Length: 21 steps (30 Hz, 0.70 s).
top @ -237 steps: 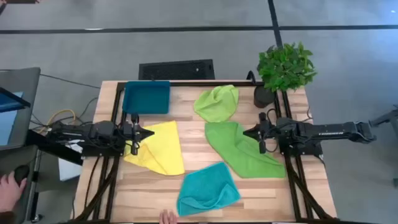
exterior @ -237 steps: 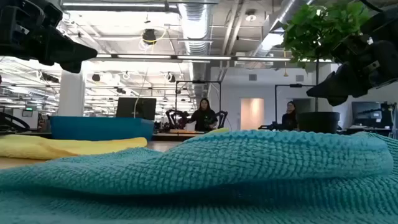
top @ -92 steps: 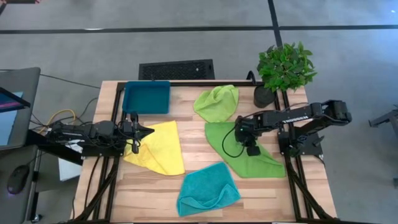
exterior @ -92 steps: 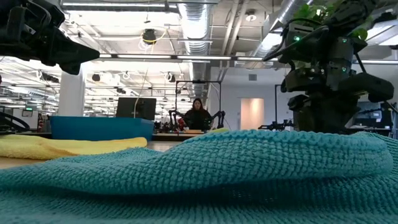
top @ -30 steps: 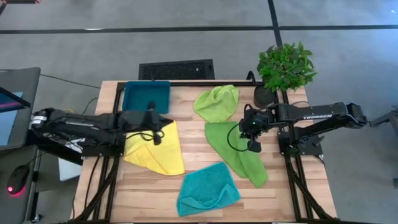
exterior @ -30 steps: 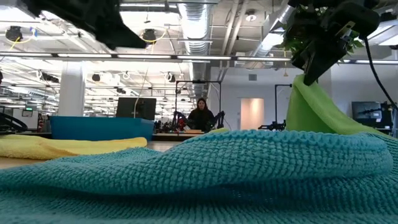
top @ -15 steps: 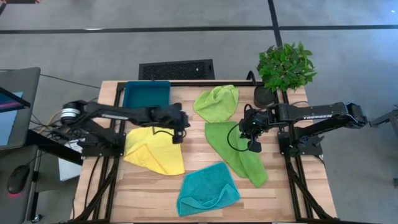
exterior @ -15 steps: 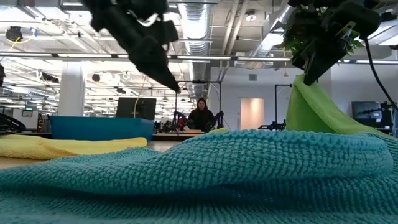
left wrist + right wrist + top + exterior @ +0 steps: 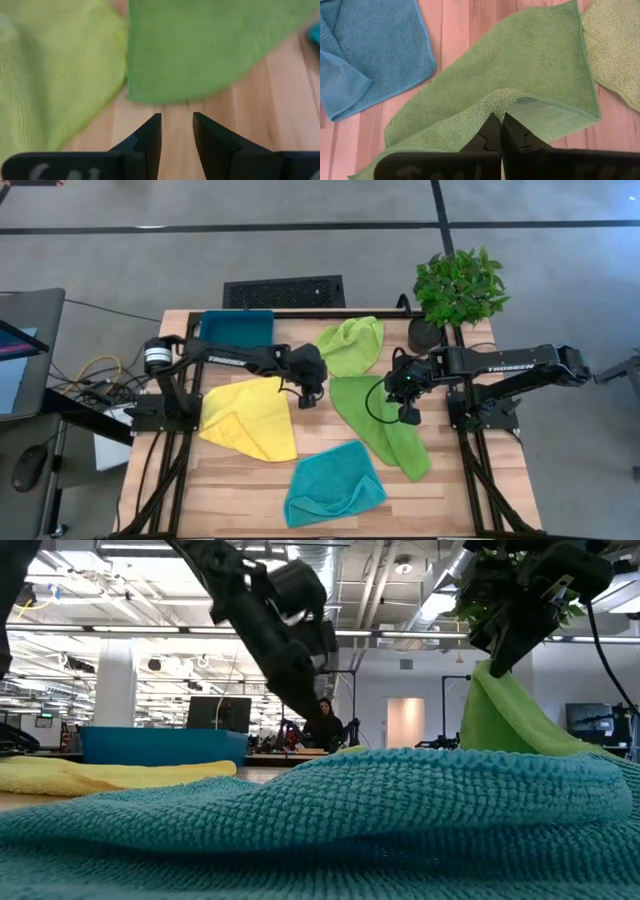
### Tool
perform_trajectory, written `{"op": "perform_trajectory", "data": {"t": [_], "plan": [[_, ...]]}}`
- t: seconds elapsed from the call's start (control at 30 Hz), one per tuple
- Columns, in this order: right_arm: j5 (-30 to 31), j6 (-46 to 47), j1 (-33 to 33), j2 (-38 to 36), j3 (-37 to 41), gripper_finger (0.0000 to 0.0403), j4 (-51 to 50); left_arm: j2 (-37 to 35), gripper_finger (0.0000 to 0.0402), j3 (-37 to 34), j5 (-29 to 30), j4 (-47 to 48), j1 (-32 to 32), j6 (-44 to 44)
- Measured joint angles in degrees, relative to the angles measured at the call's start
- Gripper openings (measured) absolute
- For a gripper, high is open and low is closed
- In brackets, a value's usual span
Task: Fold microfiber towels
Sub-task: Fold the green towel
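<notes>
The right gripper [image 9: 403, 392] pinches an edge of the green towel [image 9: 385, 425] and holds it lifted above the table [image 9: 450, 480], while the left gripper [image 9: 311, 394], fingers slightly parted, hovers by that towel's corner beside the lime towel [image 9: 350, 345].

I count four towels on the worktop [image 9: 230, 485]: one lime towel, one green towel, one yellow towel [image 9: 250, 415], one teal towel [image 9: 335, 485]. I also see one tray [image 9: 235, 335], one plant [image 9: 458, 288].
</notes>
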State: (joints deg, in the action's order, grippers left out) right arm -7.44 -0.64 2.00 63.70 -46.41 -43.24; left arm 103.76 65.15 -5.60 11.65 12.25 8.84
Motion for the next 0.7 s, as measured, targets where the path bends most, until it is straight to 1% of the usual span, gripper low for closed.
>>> {"op": "perform_trajectory", "data": {"t": [0.07, 0.17, 0.27, 0.33, 0.4, 0.43, 0.53, 0.63, 0.7], "plan": [[0.00, 0.00, 0.00, 0.00, 0.02, 0.0007, -0.05, 1.05, 0.0104, 0.00, -0.23, -1.61, 1.46, -0.22], [-0.02, -0.99, -0.04, 0.00, 0.02, 0.0007, -0.06, 1.89, 0.0105, 0.01, -1.19, -2.48, 3.27, 1.92], [-0.03, -2.62, -0.11, 0.00, 0.02, 0.0010, 0.00, 2.82, 0.0105, -0.02, -6.33, -2.84, 4.65, 2.04], [-0.02, -2.83, -0.11, 0.00, 0.02, 0.0010, 0.11, 4.20, 0.0105, 0.06, -9.46, -5.88, 5.07, 1.67], [-0.02, -2.83, -0.11, 0.00, 0.02, 0.0009, 0.11, 5.53, 0.0105, 0.00, -10.26, -6.36, 5.25, 1.27], [0.00, -2.83, -0.10, 0.01, 0.02, 0.0008, 0.13, 6.49, 0.0105, 0.01, -9.81, -8.31, 5.23, 1.34], [-0.03, -2.82, -0.11, 0.02, 0.04, 0.0007, 0.13, 8.31, 0.0105, 0.04, -6.40, -10.27, 5.11, 1.42], [-0.01, -2.82, -0.11, 0.02, 0.07, 0.0010, -0.01, 8.05, 0.0105, 0.50, -1.50, -11.08, 5.10, 2.03], [-0.02, -2.82, -0.11, 0.02, 0.06, 0.0011, -0.10, 7.98, 0.0105, 0.46, -0.38, -11.44, 5.21, 1.88]]}}
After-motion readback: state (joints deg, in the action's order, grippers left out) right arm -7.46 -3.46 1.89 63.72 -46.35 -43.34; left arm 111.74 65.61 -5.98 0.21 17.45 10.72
